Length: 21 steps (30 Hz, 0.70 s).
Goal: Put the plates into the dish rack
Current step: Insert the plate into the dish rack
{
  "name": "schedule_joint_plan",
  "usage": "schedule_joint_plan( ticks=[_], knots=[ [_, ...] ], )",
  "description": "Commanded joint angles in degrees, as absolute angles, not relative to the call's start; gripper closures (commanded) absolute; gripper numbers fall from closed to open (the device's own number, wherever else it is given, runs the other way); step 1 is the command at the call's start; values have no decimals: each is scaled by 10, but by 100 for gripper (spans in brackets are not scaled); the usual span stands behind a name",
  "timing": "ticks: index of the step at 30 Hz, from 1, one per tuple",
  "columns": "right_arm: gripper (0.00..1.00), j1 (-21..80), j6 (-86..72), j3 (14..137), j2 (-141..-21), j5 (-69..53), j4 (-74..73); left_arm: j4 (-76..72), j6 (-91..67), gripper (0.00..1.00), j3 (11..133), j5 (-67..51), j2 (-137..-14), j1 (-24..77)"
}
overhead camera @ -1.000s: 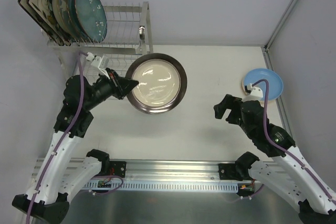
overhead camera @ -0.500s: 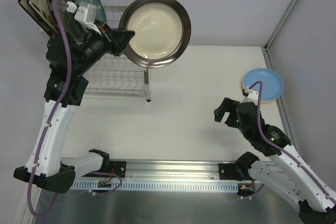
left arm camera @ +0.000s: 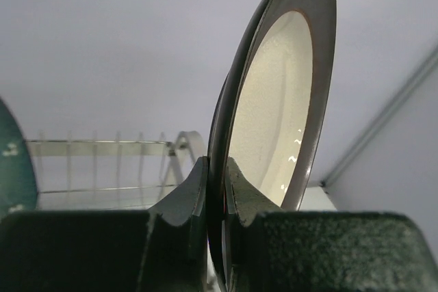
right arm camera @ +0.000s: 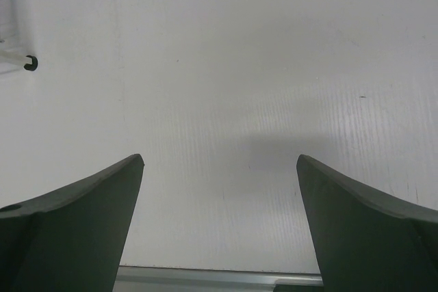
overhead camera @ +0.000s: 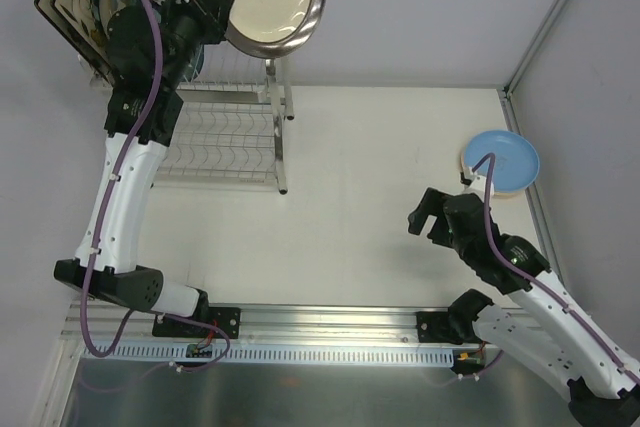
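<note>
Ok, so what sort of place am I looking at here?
Likely a robotics lab test cell rather than a kitchen: two robot arms bolted to a metal rail, a white table boxed in by plain grey panels, and a dish rack set up as a prop.
</note>
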<state>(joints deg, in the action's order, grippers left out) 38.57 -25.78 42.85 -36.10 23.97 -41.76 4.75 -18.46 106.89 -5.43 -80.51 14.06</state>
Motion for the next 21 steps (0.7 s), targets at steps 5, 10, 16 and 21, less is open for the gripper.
schedule_joint_plan(
  ticks=[5, 10, 16, 21],
  knots=[
    [1, 388, -287, 453, -339, 270, -461, -119, -81, 100, 1130, 127, -793, 127],
    [0, 388, -281, 455, -337, 281, -471, -151, 41, 100, 1118, 206, -793, 127],
    [1, 388, -265, 466, -362, 282, -467, -165, 121, 100, 1114, 240, -793, 123],
    [0, 388, -251, 475, -378, 284, -458, -158, 147, 100, 1100, 259, -800, 116]
  ],
)
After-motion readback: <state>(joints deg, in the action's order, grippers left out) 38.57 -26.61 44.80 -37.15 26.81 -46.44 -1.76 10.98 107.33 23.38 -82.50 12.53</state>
